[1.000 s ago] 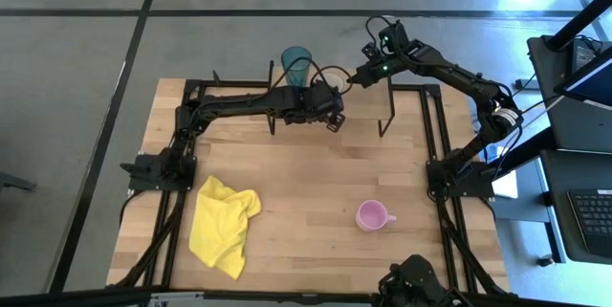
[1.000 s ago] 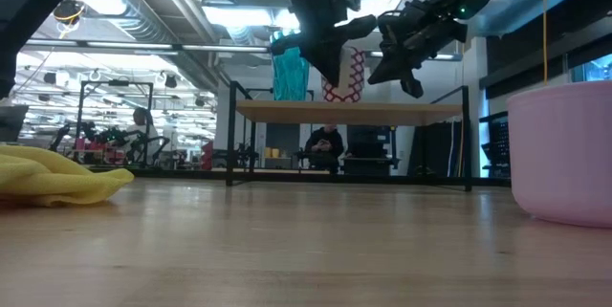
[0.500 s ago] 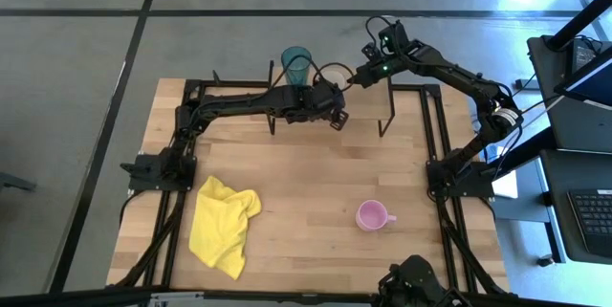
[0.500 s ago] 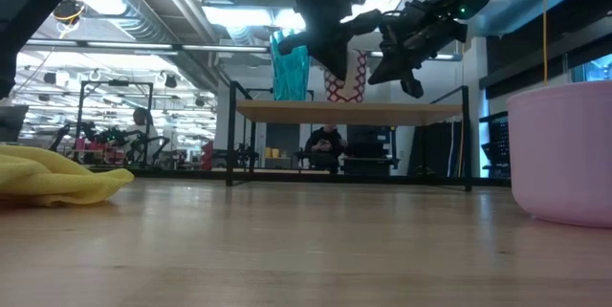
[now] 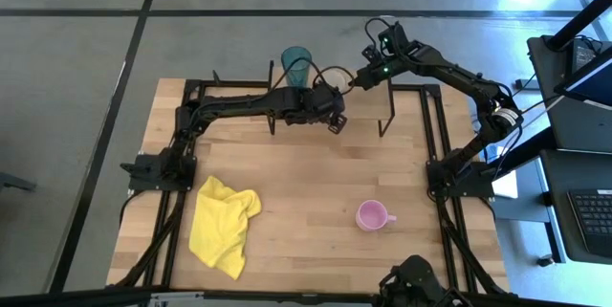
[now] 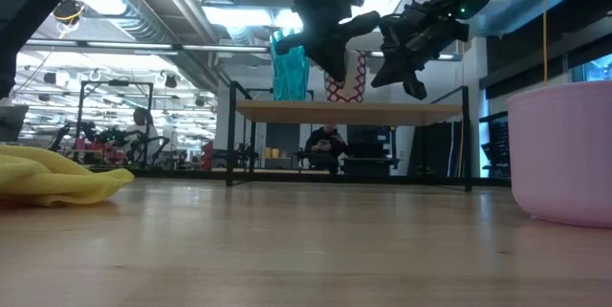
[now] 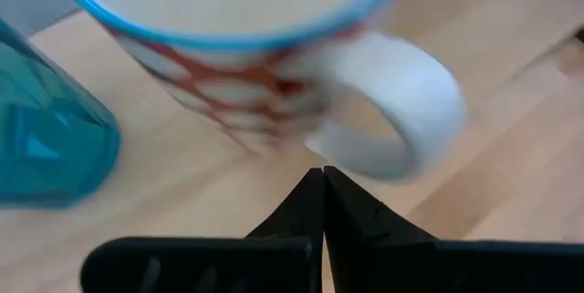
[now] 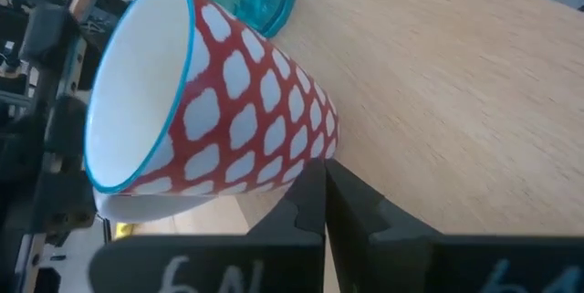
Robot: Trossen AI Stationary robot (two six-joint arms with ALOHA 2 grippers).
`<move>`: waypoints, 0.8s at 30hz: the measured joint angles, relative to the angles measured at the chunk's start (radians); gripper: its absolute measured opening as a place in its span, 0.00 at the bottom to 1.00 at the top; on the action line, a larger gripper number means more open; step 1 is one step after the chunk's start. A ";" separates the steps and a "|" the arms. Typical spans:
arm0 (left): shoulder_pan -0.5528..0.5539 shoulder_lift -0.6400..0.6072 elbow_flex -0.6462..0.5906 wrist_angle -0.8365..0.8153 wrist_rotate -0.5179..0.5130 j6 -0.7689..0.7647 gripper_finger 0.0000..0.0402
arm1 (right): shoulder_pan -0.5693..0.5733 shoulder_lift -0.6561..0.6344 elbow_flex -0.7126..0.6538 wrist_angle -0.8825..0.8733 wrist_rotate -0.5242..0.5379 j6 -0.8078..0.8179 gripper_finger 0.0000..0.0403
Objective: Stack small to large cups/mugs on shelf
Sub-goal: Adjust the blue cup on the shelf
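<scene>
Mug, cream-white ceramic with red lattice and blue rim (image 8: 214,101), standing on light-wood shelf (image 5: 363,106) beside teal translucent tumbler (image 5: 296,61). Left gripper (image 7: 323,204) and right gripper (image 8: 321,193) flanking mug, fingers closed, holding nothing, probably nudging it. Pink handled mug (image 5: 373,216) waiting well apart from shelf.

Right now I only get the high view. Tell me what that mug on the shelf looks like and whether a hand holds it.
Observer: The mug is red with white patches, a blue rim and a white handle.
Operator: Report the left hand.
Observer: The left hand is shut, fingertips pressed together by the handle, clamping nothing.
Operator: Now the right hand.
Observer: The right hand is shut too, its tips beside the mug's patterned wall, not around it.
</scene>
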 joint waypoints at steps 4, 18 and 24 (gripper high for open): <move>-0.033 -0.001 0.000 -0.002 0.001 -0.006 0.00 | 0.000 0.000 0.000 0.001 -0.001 -0.015 0.01; -0.139 -0.156 0.002 -0.123 -0.136 -0.106 0.00 | -0.041 0.000 0.075 0.051 -0.058 -0.022 0.01; -0.187 -0.209 0.002 -0.292 -0.208 -0.209 0.00 | -0.053 0.000 0.185 0.056 -0.063 -0.003 0.01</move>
